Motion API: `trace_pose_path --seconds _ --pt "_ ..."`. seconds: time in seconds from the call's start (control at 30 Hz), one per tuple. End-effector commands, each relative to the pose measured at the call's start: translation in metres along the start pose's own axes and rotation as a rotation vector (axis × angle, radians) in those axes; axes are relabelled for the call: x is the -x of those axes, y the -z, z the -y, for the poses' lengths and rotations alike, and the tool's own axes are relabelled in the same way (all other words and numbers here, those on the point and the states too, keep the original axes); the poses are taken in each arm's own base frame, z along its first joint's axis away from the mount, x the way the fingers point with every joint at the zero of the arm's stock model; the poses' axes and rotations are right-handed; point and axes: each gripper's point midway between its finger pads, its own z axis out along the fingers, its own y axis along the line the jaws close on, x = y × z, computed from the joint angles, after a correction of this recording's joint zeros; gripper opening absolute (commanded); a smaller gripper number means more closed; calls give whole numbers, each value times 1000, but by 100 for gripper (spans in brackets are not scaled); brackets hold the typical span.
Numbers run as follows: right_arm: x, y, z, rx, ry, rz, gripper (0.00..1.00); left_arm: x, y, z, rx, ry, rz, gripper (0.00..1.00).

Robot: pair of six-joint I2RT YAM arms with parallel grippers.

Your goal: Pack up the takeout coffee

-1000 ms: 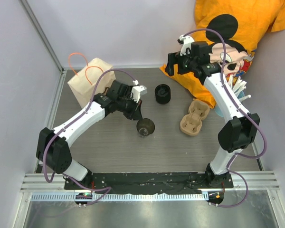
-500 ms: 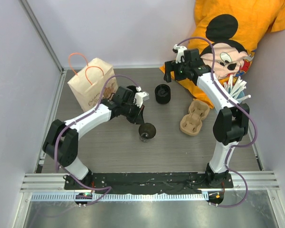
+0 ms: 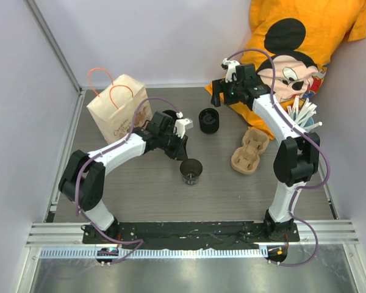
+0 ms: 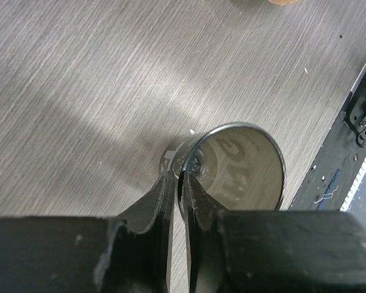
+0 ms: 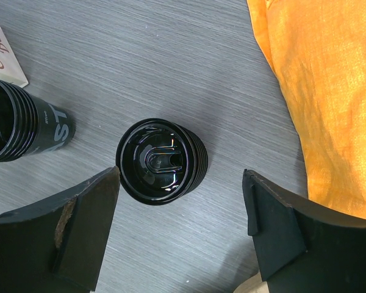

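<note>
So in the last second the left arm has swung the takeout coffee cup [image 3: 191, 170] a bit nearer and to the right, and it now sits mouth-up near the middle of the bench [image 3: 146, 201]. The left gripper [image 4: 182, 186] has its jaws just loosening on the near wall of the rim, one finger inside and one outside. Whether the base is fully planted or hanging a hair off the wood is hard to call from the wrist view, but it looks down. Meanwhile the right arm has dropped and folded in, so the right gripper [image 5: 180, 177] hangs over the black lids [image 5: 160, 160] with its jaws spread wide on either side and nothing touching yet. That reads like capping comes next, before anything goes near the brown paper bag [image 3: 116, 110] at the far left or the pulp carrier [image 3: 249, 151] on the right. Texture-wise, the cup is thin, tapered and glossy inside with a fine rolled rim. The lids are a stubby stack with rims like ribs and a moulded slot in the middle. The bench is matte grey woodgrain, and the orange shirt [image 5: 317, 91] is a loose weave. A second ribbed black cup [image 5: 24, 125] sits just left of the lids.
</note>
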Motion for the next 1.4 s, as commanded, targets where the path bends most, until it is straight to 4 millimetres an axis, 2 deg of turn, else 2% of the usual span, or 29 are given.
trace_pose_path --seconds 0.0,0.17,0.27,0.43,0.47,0.6,0.67,0.8,0.97,1.2,1.37 --pt "13 3 -2 6 17 48 86 19 8 9 -12 -49 75 15" --pt "14 4 -6 20 14 52 85 20 12 12 -11 -63 85 21" --pt "13 4 -5 19 12 49 85 18 12 11 -12 -57 78 30" --pt "8 2 -4 17 14 35 79 21 14 11 -7 -62 82 46" --pt "7 1 -3 12 17 32 77 25 15 13 -8 -70 88 48" --pt "-6 -7 0 -2 27 -1 72 43 32 19 12 -100 131 72" --pt "-11 -11 1 -2 26 -15 69 56 44 24 26 -129 165 78" --pt "-25 -22 0 -8 38 -54 65 65 59 22 69 -147 185 88" --pt "-40 -33 -3 -7 43 -92 62 81 81 9 128 -133 236 94" --pt "-58 -44 -4 -24 58 -138 57 89 105 -7 187 -89 287 96" --pt "-61 -49 -5 -33 71 -144 52 85 106 -10 181 -69 286 96"
